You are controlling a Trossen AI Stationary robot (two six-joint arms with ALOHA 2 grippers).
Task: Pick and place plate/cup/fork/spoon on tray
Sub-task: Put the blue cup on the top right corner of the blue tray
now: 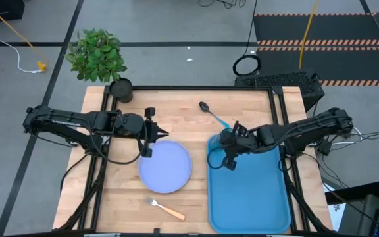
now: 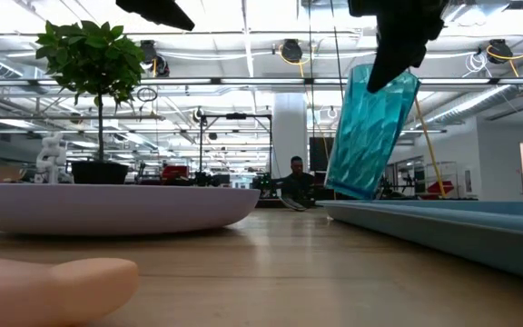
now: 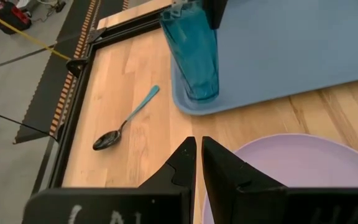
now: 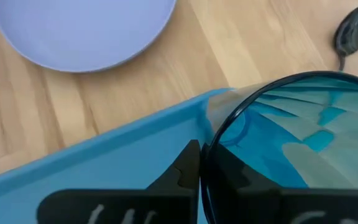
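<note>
Lighting is bright and even, supplied by overhead ceiling strips visible in the low view. Shadows on the table [image 1: 124,197] are soft and faint. The fork [image 2: 48,283] handle, nearest the low camera, is badly out of focus. The cup [image 4: 303,137] blurs close to the right wrist lens. No harsh glare.

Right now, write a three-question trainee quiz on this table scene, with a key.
1. True or false: the right gripper holds the cup over the tray.
2. Which item lies on the wood nearest the plate? A) fork B) spoon C) the cup
3. Fill in: the left gripper is at the plate's ____ and holds nothing.

Key: 1 true, the cup is tilted and lifted at the tray's rim. 2 A. 3 edge.
</note>
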